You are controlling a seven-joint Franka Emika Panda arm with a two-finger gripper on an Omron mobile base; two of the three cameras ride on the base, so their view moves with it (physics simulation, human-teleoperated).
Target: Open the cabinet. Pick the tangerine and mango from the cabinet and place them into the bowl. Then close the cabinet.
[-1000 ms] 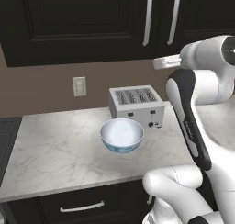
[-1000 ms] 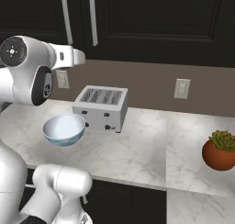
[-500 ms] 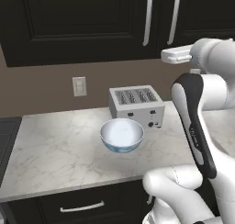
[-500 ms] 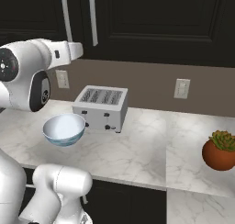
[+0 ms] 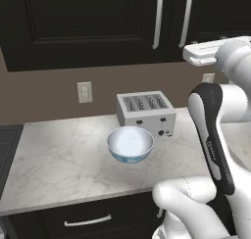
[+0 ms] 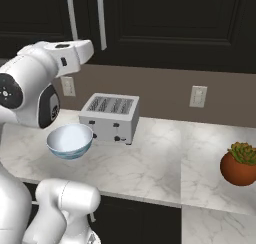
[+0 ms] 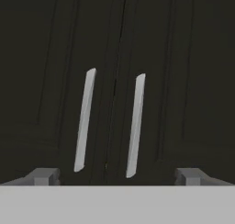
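Above the tabletop (image 5: 63, 159): one cabinet (image 7: 117, 58), two doors, both shut; two silver bar handles (image 7: 84, 120), untouched. Gripper (image 7: 117, 176) faces them, apart, jaws spread wide, holding nothing. On the tabletop: one bowl (image 5: 130, 144), empty; one toaster (image 5: 145, 113); one potted plant (image 6: 241, 164). Tangerine and mango presumably behind the doors. Judged: nothing done; opening, both picks, closing all remain

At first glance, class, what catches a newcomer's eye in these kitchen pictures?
The black cabinet looms overhead, both doors shut, its two silver bar handles side by side ahead of the open hand. Below on the marble counter, a pale blue bowl sits before a silver toaster.
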